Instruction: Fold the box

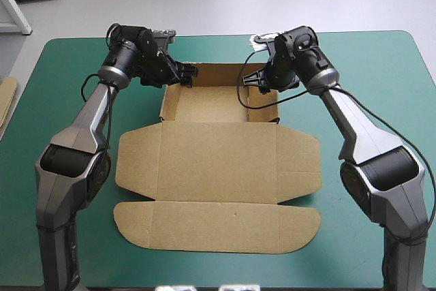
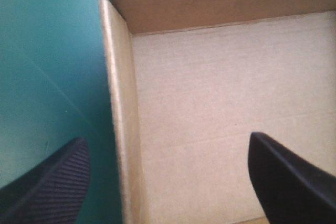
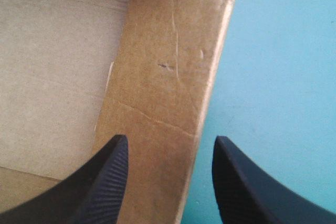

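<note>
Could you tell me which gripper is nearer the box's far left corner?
Left. The left gripper is at that corner of the box, open astride a wall; the right gripper is astride a wall at the far right corner.

The table carries a teal-green cover. Just beside the table's left edge, outside the cover, lies a strip of more brown board, seen only partly.

Box on table (board beside, perhaps)
</note>
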You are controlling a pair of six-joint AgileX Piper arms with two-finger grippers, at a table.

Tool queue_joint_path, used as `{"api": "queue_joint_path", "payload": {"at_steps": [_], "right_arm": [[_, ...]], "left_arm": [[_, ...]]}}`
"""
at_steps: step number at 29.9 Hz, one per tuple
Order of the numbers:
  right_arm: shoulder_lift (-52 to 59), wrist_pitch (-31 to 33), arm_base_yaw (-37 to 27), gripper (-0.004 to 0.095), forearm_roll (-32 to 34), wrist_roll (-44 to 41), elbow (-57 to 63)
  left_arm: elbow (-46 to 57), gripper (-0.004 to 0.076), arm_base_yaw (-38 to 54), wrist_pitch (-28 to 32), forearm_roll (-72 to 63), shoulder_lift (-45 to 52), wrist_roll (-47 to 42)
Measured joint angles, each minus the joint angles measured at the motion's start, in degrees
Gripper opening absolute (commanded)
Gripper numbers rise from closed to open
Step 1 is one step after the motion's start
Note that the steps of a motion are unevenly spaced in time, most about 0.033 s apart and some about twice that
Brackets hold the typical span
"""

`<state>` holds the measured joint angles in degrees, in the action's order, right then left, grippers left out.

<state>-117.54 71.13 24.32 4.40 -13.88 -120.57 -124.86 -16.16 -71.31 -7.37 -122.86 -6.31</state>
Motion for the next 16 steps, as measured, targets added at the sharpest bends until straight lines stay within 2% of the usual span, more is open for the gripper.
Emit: {"api": "queue_joint_path", "payload": {"at_steps": [10,16], "right_arm": [[5.53,0.28,0.0,0.0472,-0.9,3.32,0.0],[10.71,0.28,0.0,0.0472,-1.97,5.08,1.48]], "left_arm": [[1.81,0.0599,0.0,-0.25,-2.25,11.08,9.66],[14.4,0.0549,-0.06,0.27,-3.31,23.03,13.2]]}}
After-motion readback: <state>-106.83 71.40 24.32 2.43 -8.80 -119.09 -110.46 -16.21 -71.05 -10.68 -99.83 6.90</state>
